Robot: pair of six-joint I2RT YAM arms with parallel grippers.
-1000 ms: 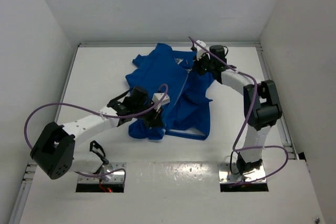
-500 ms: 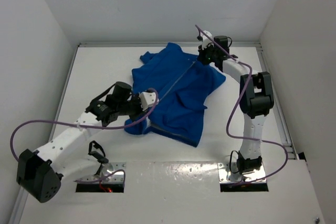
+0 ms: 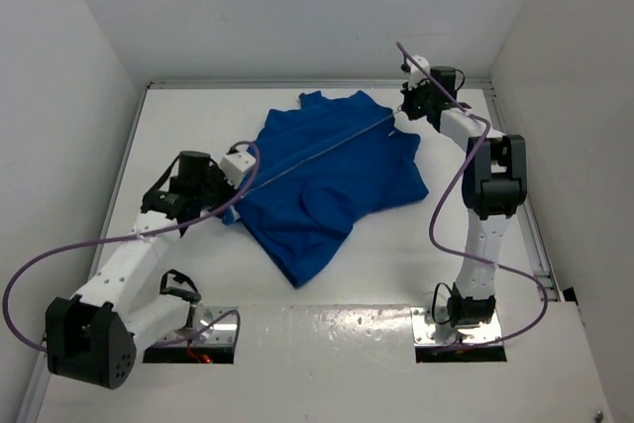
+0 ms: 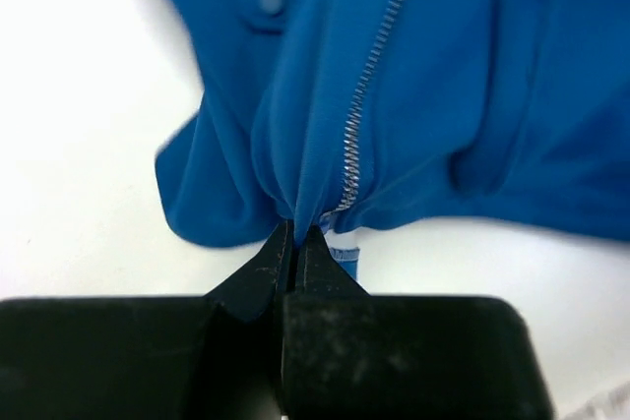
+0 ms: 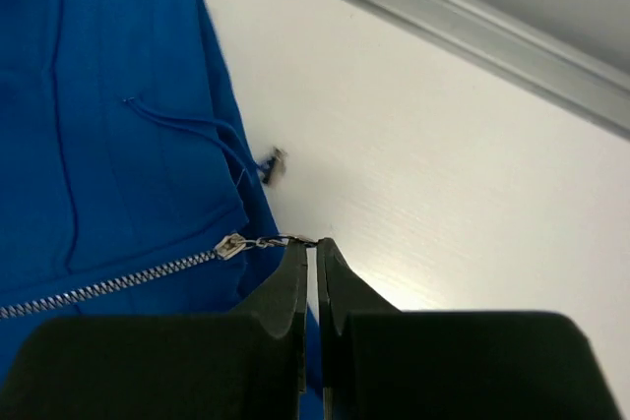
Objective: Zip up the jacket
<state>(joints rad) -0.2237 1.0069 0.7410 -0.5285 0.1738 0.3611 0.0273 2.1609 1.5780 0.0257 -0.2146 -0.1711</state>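
From above, the jacket [image 3: 332,180] lies spread on the white tabletop [image 3: 198,126], stretched on a slant between the two arms; its collar points to the far right, its hem to the near left; the pale zipper [image 3: 317,153] runs as one closed line from end to end. The left hand [image 3: 244,173] sits at the hem end of that line, the right hand [image 3: 404,118] at the collar end; white walls [image 3: 89,37] box the tabletop in on three sides.

From the left wrist, the left hand [image 4: 295,238] is pinched tight on the jacket [image 4: 472,66] right at its bottom edge, just beside the foot of the zipper [image 4: 369,76]; the blue cloth bunches into folds above the black fingertips [image 4: 266,268]. A round blue snap [image 4: 271,0] shows on what looks like a pocket flap at the upper left; whether anything is inside that pocket I cannot tell; a sliver of white lining peeks out under the hem.

From the right wrist, the right hand [image 5: 311,248] is clamped on the small metal zipper pull [image 5: 266,241]; the slider sits close to the collar's edge, with meshed teeth trailing off to the lower left. A loose blue thread [image 5: 187,123] hangs off the collar, ending in a small dark bit resting on the tabletop [image 5: 413,194]; a grey rail [image 5: 472,36] crosses the far corner.
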